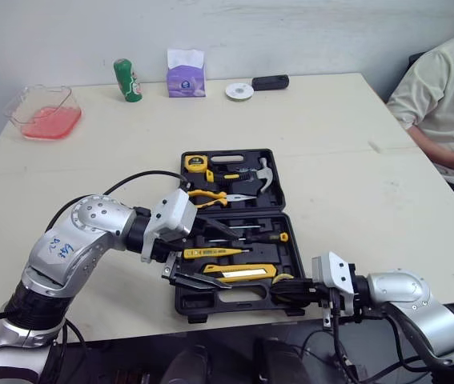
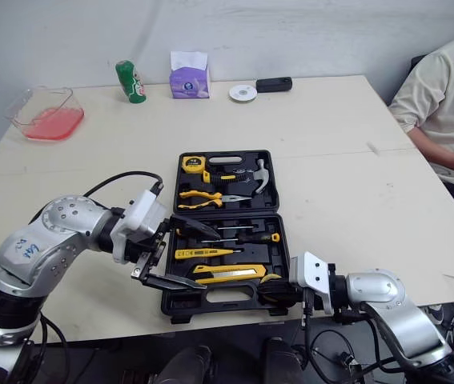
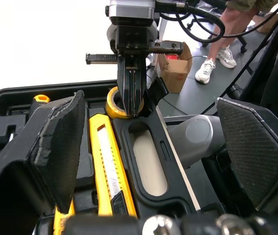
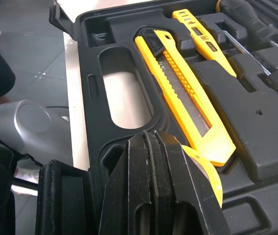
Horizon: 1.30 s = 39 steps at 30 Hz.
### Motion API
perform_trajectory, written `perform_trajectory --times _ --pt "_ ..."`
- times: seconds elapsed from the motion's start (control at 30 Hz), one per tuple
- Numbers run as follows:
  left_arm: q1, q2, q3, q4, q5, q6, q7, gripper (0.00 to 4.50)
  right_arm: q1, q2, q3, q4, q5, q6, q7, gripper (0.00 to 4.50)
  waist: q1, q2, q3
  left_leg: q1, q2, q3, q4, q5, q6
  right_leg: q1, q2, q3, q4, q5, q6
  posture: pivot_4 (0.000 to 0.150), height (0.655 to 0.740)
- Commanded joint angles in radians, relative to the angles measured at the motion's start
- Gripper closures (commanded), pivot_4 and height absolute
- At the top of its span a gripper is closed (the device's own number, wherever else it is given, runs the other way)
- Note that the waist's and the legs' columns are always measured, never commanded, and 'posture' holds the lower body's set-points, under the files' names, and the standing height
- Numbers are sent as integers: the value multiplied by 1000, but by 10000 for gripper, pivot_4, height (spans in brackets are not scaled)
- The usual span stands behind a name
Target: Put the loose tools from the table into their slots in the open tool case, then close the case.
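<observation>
My two head eyes looked forward and down from high over the pale wooden table (image 1: 347,160), both taking in the open black plastic tool case (image 1: 235,304). My wrist cameras sat close at its near edge, facing opposite ways along it, sharing the long yellow utility knife (image 3: 107,161).

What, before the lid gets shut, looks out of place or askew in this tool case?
Only the yellow tape roll at the tool case's near right corner. The right pincer is shut empty over it, and I cannot tell whether it is seated in a slot. Nothing else stands out.
</observation>
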Motion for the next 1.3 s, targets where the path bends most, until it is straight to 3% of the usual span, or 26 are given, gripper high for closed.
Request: perform_trajectory --times 0.03,0.3,0.5,0.6,0.63,0.7,0.93,1.3 --pt "-11 -8 14 -3 -3 -8 13 0 54 23 -24 75 44 65 -14 44411 -2 0 0 -1 0 -1 0 0 0 0 0 -1 -1 0 0 1500 7400" --pt "-3 1 39 -9 -12 11 47 0 94 3 -134 -37 159 78 -1 44411 -1 5 3 -4 0 -2 0 0 -1 -3 0 -2 -1 0 0 1500 7400" --pt "45 55 110 105 60 -42 81 0 -109 -84 -321 -32 326 300 -96 44411 -12 10 6 -5 1 -1 -1 0 -1 -5 0 -1 1 0 0 1500 7400" --pt "76 93 155 243 127 -107 98 0 -215 -139 -298 56 233 344 -134 44411 -9 10 6 -5 2 -1 -3 1 -2 -8 1 -2 2 -1 -2 1500 7400" --pt "84 105 166 295 151 -135 101 5529 -247 -158 -273 89 186 348 -147 45000 -7 10 6 -5 2 -2 -4 1 -3 -8 2 -2 2 -2 -3 1500 7400" --pt "98 122 173 391 202 -199 101 12422 -302 -170 -223 147 107 342 -169 45000 -6 10 6 -8 3 -2 -4 1 -3 -11 2 -3 2 -2 -4 1500 7400" --pt "88 101 128 592 337 -332 124 44269 -435 -107 -49 272 -85 315 -213 45000 -6 10 6 -26 -1 6 2 2 -3 -34 0 -3 13 -1 -2 1500 7400" --pt "-3 -92 20 624 428 -324 197 44269 -617 86 79 383 -226 262 -231 45000 -7 10 6 -26 0 8 3 2 -3 -36 0 -3 16 -1 -2 1500 7400"
